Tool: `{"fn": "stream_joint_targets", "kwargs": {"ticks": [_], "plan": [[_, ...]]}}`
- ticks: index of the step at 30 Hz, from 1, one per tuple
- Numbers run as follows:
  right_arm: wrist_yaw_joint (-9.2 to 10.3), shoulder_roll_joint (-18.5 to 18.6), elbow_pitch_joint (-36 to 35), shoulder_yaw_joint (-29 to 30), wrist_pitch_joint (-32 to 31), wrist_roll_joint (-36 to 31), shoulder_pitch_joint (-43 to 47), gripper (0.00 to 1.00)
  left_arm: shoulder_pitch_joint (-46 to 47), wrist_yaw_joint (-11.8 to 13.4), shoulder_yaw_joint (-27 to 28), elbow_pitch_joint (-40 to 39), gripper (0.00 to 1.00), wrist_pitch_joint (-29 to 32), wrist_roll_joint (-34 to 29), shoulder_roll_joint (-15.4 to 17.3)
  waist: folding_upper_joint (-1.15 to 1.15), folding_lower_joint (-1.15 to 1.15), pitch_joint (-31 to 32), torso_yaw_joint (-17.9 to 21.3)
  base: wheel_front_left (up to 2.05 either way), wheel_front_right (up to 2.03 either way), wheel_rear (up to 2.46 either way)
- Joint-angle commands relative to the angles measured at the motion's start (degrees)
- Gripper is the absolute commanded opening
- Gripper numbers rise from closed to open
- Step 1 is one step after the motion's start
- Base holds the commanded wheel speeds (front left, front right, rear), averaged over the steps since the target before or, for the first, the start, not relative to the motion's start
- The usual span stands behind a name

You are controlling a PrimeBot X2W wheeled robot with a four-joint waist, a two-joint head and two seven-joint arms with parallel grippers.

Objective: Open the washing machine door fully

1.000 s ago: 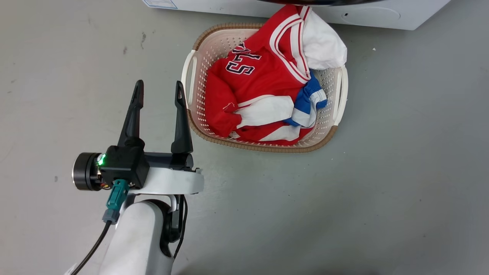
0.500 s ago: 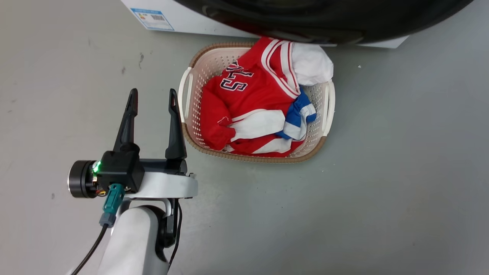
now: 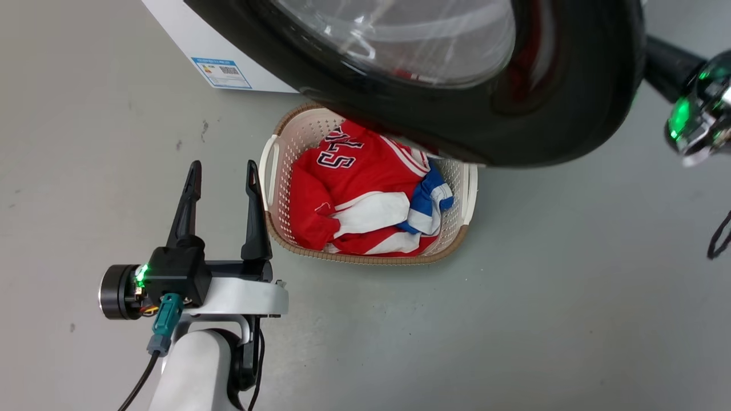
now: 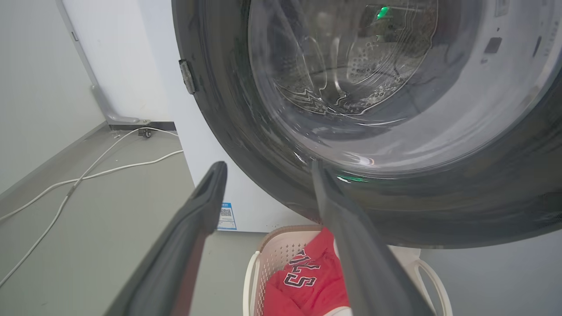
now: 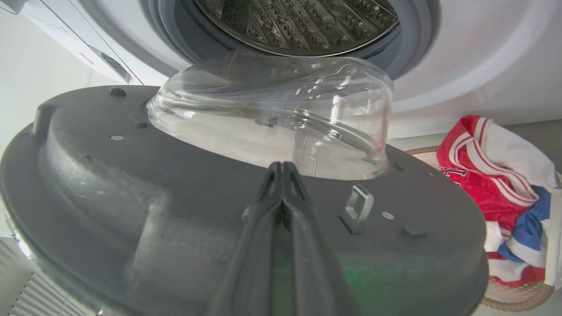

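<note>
The washing machine door, a big glossy black disc with a clear glass bowl, stands swung out from the white washing machine and hangs over the basket. Its grey inner face and latch hook are turned toward my right arm. My right gripper is shut, its tips lying against that inner face just below the glass bowl. The steel drum is open behind it. My left gripper is open and holds nothing, low on the floor side, facing the door's outer face.
A cream laundry basket with red, white and blue clothes sits on the grey floor under the door, just right of my left gripper. My right wrist glows green beyond the door's right rim. White cables trail along the floor left of the machine.
The head camera has tilted up, so the basket sits lower in the picture and the door takes up much more of the top. My right wrist has come into view. The left gripper stays open.
</note>
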State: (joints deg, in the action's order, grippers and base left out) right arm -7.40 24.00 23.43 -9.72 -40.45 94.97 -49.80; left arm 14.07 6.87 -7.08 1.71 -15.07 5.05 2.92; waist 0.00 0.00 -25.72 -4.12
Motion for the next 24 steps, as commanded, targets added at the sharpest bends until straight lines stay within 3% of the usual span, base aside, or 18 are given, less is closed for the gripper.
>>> {"fn": "stream_joint_targets", "kwargs": {"ticks": [1,16,24], "plan": [[-0.16,-0.70,-2.10,-0.72,-0.72,0.67,2.65,0.00,-0.63,-0.12,0.25,-0.01,1.00,-0.16,-0.33,-0.06,0.00,0.00,0.61,0.10,0.00,0.00,0.00],[-0.16,-3.74,-17.02,-7.56,-2.18,3.40,17.81,0.00,-3.27,0.07,0.03,0.86,1.00,-0.16,-0.31,-0.06,0.00,0.00,5.62,-0.45,0.00,0.00,0.00],[-0.16,-5.61,-20.65,-12.45,-2.33,3.35,22.14,0.00,-4.64,0.12,0.15,0.97,1.00,-0.16,-0.31,-0.06,0.00,0.00,7.56,-0.86,0.00,0.00,0.00]]}}
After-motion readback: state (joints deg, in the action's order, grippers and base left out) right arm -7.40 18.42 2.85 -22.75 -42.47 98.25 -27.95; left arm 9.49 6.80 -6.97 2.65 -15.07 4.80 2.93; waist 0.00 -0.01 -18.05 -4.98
